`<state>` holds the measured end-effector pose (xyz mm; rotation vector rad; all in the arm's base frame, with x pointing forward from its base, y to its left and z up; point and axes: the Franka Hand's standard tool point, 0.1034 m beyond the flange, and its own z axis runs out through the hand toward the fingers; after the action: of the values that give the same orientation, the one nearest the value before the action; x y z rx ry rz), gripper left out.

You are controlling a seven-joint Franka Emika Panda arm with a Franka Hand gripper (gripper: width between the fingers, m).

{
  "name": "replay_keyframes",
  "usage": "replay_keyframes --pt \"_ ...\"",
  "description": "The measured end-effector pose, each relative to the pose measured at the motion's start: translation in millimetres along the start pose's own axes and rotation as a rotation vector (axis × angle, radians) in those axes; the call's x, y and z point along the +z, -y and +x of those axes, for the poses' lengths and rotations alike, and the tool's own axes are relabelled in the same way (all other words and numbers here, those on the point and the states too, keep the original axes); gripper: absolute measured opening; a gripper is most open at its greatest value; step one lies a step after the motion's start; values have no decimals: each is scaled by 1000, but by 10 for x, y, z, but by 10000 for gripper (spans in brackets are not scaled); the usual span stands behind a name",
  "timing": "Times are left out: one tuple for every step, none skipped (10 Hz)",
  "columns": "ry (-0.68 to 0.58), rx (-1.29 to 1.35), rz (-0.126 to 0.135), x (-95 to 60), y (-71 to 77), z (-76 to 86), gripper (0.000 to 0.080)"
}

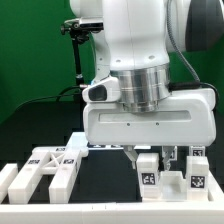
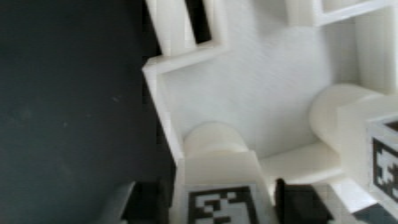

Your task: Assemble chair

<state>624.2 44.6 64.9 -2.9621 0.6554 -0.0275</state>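
Note:
The chair shows as white tagged parts. In the wrist view a rounded white leg block (image 2: 222, 185) with a tag on its end stands on a flat white slab (image 2: 249, 90). My gripper (image 2: 222, 208) has its dark fingers (image 2: 153, 203) tight against both sides of this block. A second rounded tagged block (image 2: 350, 118) stands on the slab beside it. In the exterior view my gripper (image 1: 149, 160) is low at the exterior view's right, around the tagged block (image 1: 148, 178). Another tagged block (image 1: 197, 181) stands beside it.
Several loose white tagged chair parts (image 1: 48, 166) lie on the black table (image 1: 105, 175) at the exterior view's left. A dark stand with cables (image 1: 77, 35) rises at the back before a green backdrop. The large white arm body (image 1: 150, 110) hangs over the parts.

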Motion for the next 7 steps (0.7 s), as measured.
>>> replay_keyframes --pt "-3 77 1 -2 10 2 284" --pt "-17 238 6 -7 60 5 284" --pt "-14 384 11 -3 94 -12 284" --pt "-9 595 21 4 137 -23 284" --pt "0 786 43 7 173 -17 284" --pt "-15 912 75 2 193 39 284" --pt "-22 1054 106 1 211 69 284"
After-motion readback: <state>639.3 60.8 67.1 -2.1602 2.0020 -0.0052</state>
